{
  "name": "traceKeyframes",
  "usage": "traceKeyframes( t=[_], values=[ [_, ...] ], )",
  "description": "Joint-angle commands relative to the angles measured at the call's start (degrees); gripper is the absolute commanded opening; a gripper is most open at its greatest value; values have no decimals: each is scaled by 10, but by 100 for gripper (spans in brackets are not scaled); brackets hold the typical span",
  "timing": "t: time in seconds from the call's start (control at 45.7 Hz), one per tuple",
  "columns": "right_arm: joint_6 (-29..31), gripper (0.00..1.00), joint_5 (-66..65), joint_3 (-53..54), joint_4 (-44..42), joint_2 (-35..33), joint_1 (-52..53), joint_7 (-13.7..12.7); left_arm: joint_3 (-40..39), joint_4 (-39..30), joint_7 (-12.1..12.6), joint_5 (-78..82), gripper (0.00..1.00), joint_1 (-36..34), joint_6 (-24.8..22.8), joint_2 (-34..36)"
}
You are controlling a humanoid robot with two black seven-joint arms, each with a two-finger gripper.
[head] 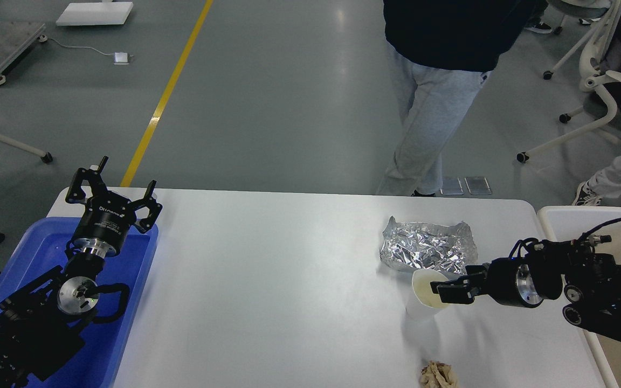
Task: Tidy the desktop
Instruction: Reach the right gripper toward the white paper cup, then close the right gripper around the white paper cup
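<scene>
The desktop [289, 280], a plain white rectangular top with rounded corners, fills the lower half of the frame from the left-center edge to the right side. At the lower left of the frame a blue tray [143, 280] sits at the left end of the desktop, and the left arm rises over it from the bottom-left corner. The left gripper [125, 200] is positioned above the far end of the tray, near the upper-left corner of the desktop, with its 2 fingers spread apart and nothing between them. At the right-center of the frame a crumpled sheet of aluminum foil [428, 245] lies flat on the desktop. Just below the foil stands 1 white paper cup [423, 296], upright, with its open mouth facing up. The right arm enters from the right edge of the frame and extends leftward to the cup. The right gripper [450, 288] is at the cup rim on its right side, with 1 finger over the mouth of the cup and the other along the outside; the fingers appear pressed onto the rim wall. At the bottom edge of the frame, below the cup and apart from it, lies 1 crumpled brownish paper wad [438, 374]. At the far right a bin with a white rim [550, 215] stands just beside the right end of the desktop. Beyond the desktop, at the top of the frame, a person in light grey trousers [423, 118] stands on the grey floor, which carries 1 yellow line [167, 94] in the upper left.
</scene>
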Motion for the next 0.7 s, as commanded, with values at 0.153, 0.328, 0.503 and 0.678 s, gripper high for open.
traceKeyframes(
  t=[0.153, 0.328, 0.503, 0.678],
  values=[
    [-36, 98, -7, -2, -36, 25, -26, 0, 0, 0, 0, 0, 100, 0, 0, 0],
    [-45, 92, -7, -2, -38, 26, -26, 9, 0, 0, 0, 0, 100, 0, 0, 0],
    [-44, 53, -4, -3, -37, 27, -27, 20, 0, 0, 0, 0, 100, 0, 0, 0],
    [-44, 13, -4, -3, -38, 31, -27, 21, -1, 0, 0, 0, 100, 0, -1, 0]
  ],
)
